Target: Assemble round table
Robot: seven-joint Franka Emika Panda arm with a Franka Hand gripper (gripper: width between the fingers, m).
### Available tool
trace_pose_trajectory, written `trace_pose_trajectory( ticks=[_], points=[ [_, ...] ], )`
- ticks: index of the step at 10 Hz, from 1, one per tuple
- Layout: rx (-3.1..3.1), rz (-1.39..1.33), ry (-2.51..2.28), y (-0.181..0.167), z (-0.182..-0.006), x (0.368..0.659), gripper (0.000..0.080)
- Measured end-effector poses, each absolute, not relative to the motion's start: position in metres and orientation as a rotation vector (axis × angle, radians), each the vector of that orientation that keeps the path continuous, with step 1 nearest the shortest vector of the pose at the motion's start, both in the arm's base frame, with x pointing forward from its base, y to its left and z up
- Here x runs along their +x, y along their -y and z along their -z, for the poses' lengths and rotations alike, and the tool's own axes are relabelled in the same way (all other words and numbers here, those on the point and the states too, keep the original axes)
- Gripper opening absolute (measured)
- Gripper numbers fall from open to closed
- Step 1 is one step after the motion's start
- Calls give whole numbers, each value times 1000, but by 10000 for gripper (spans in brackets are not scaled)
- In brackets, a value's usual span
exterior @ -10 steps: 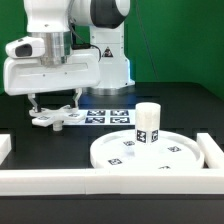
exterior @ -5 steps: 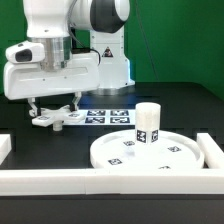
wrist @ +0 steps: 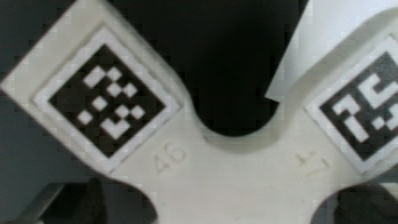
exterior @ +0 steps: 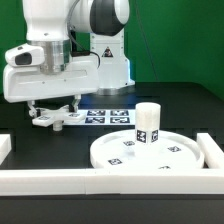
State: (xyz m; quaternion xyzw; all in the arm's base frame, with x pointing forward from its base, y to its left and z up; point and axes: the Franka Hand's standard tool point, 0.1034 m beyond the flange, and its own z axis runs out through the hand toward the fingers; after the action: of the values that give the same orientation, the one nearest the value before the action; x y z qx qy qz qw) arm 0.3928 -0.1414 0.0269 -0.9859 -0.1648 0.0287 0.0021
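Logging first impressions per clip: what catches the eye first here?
The big white gripper hangs open over the cross base at the exterior view's left. Toward that view's right, the short leg stands upright on the round disc.

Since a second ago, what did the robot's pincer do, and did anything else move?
The pincer sank a little lower over the cross-shaped foot, open, with a finger on either side of it and nothing grabbed. The cross-shaped foot and the short leg standing on the round top stayed put.
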Motion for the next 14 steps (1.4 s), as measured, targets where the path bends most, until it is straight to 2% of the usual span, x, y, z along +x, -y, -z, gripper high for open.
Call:
trace_pose_trajectory(
  ticks=[2, 3, 4, 5, 11, 14],
  points=[
    [-3093, -94, 516, 141, -26, 392, 649],
    [-3093, -94, 516, 141, -26, 392, 553],
    [-3093, -94, 516, 142, -26, 392, 553],
    [-3093, -94, 516, 142, -26, 392, 445],
    [-3086, -107, 478, 137, -28, 394, 446],
    [-3046, -80, 407, 96, -57, 427, 446]
  ],
)
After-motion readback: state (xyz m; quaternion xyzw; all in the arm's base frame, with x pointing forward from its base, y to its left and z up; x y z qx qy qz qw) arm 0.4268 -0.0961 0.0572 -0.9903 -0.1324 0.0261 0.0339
